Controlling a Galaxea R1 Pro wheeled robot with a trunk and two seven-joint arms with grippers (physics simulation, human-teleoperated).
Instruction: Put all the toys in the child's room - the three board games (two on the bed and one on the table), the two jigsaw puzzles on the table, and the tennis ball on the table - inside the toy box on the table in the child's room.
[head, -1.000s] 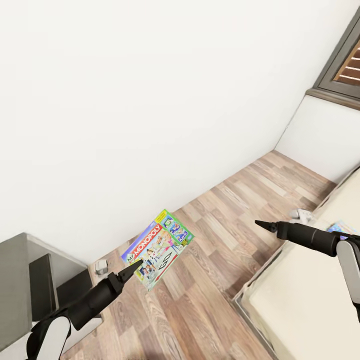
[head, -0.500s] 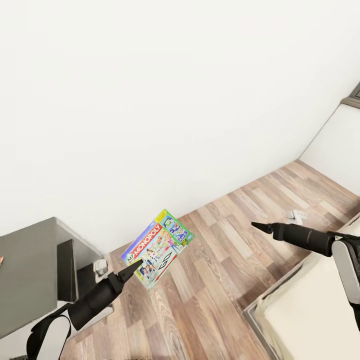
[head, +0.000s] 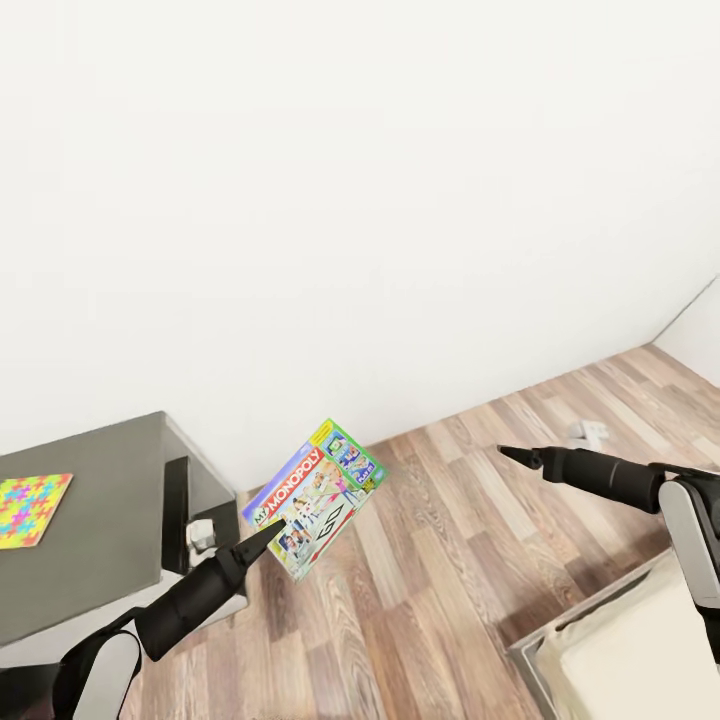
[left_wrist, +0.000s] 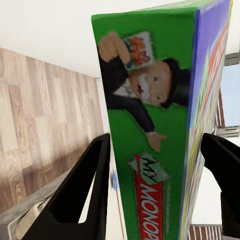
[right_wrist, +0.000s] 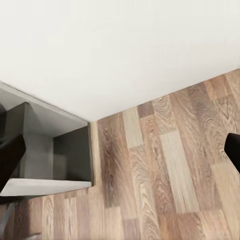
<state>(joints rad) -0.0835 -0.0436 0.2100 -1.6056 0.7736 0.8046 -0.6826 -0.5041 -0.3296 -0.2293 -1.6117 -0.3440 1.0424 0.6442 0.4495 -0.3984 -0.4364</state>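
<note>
At far left in the head view a puzzle (head: 32, 496) – a jagged multicoloured slab – lies flat on the dark-grey table (head: 110, 520). The left gripper (head: 268, 530) pinches a glossy green-edged game box (head: 316, 498), held over the wood-plank floor (head: 450, 590); the left wrist view shows both fingers (left_wrist: 80, 190) flanking its green side. The right gripper (head: 505, 454) – its fingertips at the right wrist view's two edges – is spread and empty. A beige bed corner (head: 640, 655) sits at lower right.

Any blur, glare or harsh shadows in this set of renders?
Head view: flat even light, white wall nearly featureless, Monopoly box print legible. Left wrist view: box so close its artwork looks soft and stretched. Right wrist view: wood floor sharp, no glare, faint shadow inside the desk recess.
</note>
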